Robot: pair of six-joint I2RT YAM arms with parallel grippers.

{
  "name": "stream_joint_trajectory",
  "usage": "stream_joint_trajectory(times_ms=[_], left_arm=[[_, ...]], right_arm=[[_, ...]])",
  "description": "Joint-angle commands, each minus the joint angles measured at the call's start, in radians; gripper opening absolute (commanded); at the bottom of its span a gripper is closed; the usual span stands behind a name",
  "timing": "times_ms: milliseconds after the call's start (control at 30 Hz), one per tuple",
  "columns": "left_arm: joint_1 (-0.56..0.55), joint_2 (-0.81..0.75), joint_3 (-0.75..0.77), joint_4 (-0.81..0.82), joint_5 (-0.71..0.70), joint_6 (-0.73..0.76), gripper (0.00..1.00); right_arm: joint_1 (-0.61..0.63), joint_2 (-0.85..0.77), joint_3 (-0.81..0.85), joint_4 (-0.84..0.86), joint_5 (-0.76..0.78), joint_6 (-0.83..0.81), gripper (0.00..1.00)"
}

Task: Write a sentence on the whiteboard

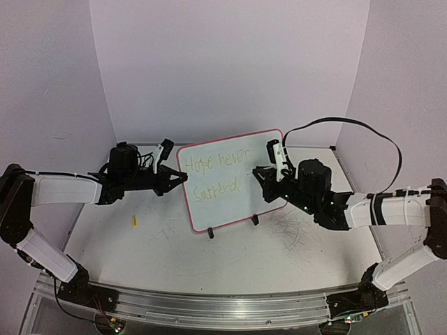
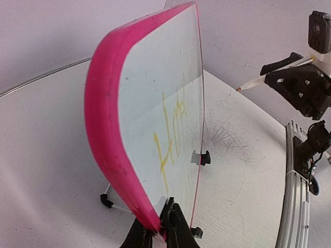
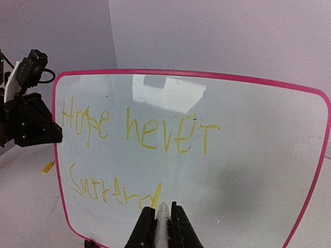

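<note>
The whiteboard point(image 1: 244, 206) with its pink frame stands upright on the table, tilted back. The sentence point(image 1: 218, 162) runs over it in two yellow lines, "Hope never" above a shorter word point(image 3: 111, 191). My left gripper point(image 1: 183, 179) is shut on the whiteboard's left edge, its jaws pinching the pink frame point(image 2: 111, 129). My right gripper point(image 3: 163, 211) is shut on a white marker point(image 3: 163, 219) that points at the board just past the last yellow stroke. In the left wrist view the marker point(image 2: 258, 81) tip shows a small gap from the board face point(image 2: 155, 82).
A yellow cap point(image 1: 133, 221) lies on the table left of the board. Thin grey scratch marks point(image 1: 293, 230) cover the table to the right. Two black clip feet point(image 1: 211, 234) hold the board. A black cable point(image 1: 363, 129) loops above the right arm.
</note>
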State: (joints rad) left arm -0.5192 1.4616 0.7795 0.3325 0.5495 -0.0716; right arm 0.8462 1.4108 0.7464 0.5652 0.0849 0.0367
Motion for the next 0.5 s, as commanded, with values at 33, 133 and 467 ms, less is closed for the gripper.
stream_joint_trajectory(times_ms=[33, 133, 467], left_arm=[[0.006, 0.014, 0.012, -0.059, -0.134, 0.14, 0.0], [0.007, 0.018, 0.012, -0.061, -0.137, 0.143, 0.0], [0.006, 0.026, 0.018, -0.069, -0.139, 0.152, 0.0]], right_arm=[[-0.027, 0.021, 0.067, -0.024, -0.077, -0.113, 0.0], [-0.026, 0.035, 0.085, -0.032, -0.052, -0.12, 0.0], [-0.026, 0.069, 0.073, -0.022, 0.007, -0.074, 0.0]])
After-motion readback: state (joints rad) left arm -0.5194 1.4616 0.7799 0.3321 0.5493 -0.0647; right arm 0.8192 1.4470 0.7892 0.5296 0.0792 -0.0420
